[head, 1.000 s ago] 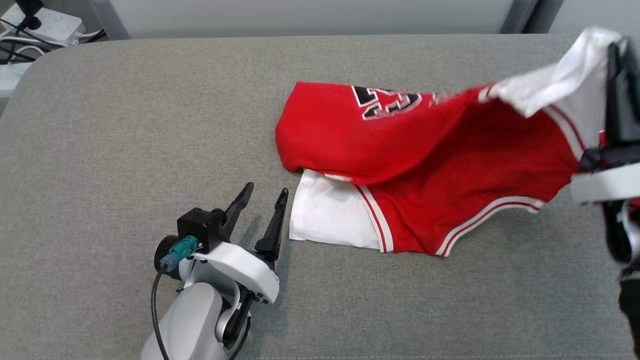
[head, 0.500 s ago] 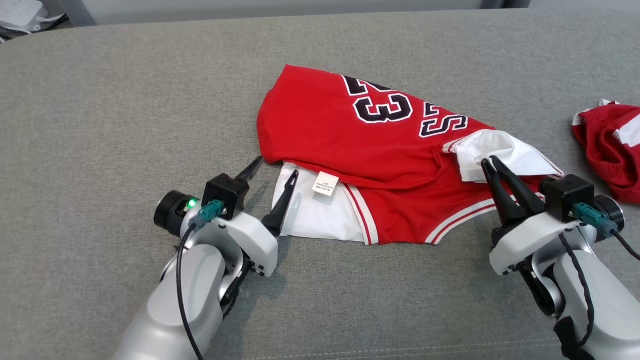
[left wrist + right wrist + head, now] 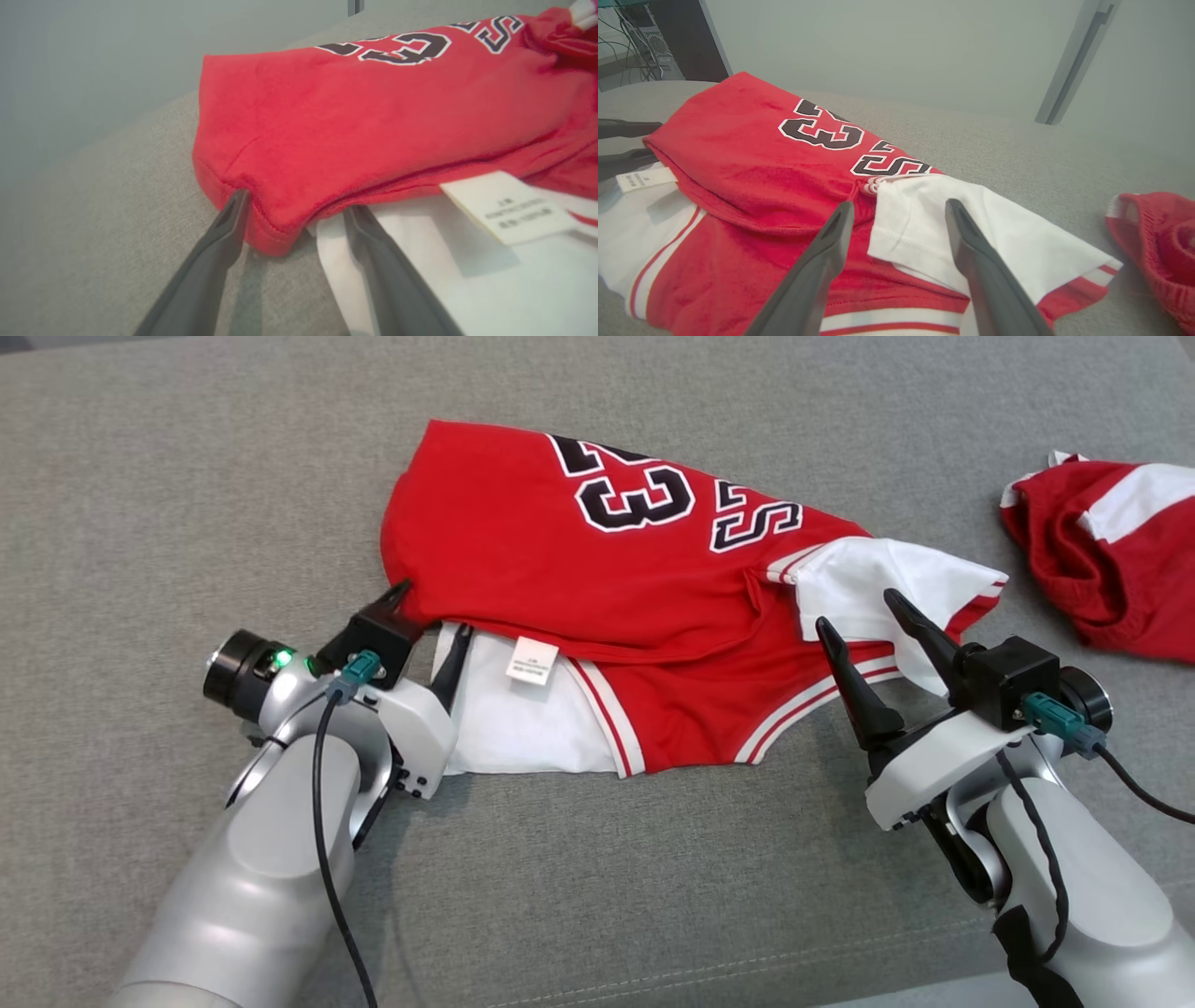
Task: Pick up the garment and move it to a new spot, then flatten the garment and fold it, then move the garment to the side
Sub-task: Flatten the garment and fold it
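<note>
Garment: red jersey with black numerals, lying rumpled and partly doubled over on the grey padded surface, between the two grippers. No part of it is in the air.
White sleeve: hoisted high off the garment's right end a second ago; now lies slack on that end.
Right gripper: pinched on the sleeve half a second ago; fingers now spread wide over it, grasping nothing.
Left gripper: fingers spread as before, now up against the garment's near-left corner. One touches the red hem, the other lies over the white panel; nothing is gripped.
Care label: exposed on the white panel at the garment's near-left.
Second red garment: close by, just beyond the garment's right end.
Head view: the camera has shifted, so the garment's apparent drift is not a move.
Reading: the relocation step looks finished and flattening is due. Both ends probably need fresh grips to draw the folds out.
</note>
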